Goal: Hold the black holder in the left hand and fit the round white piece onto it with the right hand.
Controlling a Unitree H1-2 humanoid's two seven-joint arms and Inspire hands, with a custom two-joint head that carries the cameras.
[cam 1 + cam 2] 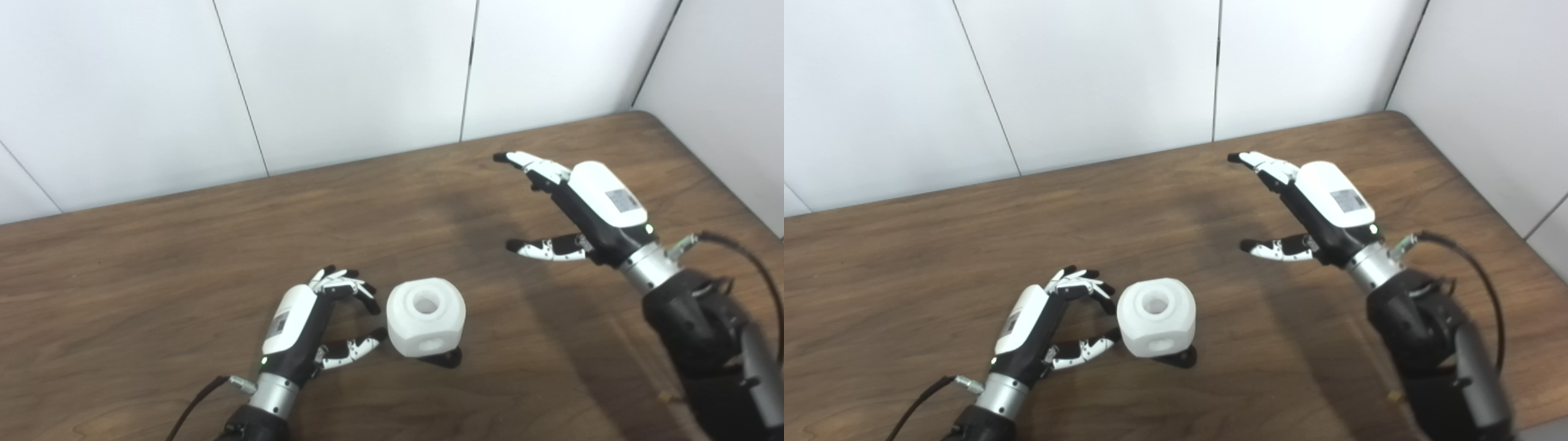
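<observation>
The round white piece, a rounded block with a hole on top and one on its front, sits on the black holder. Only a black edge of the holder shows beneath it. My left hand is just left of the piece, open, fingers curled near its side without gripping. My right hand hovers well to the right and farther back, open with fingers spread and nothing in it.
A brown wooden table carries everything. White wall panels close off the back and the right side. A cable loops from my right wrist.
</observation>
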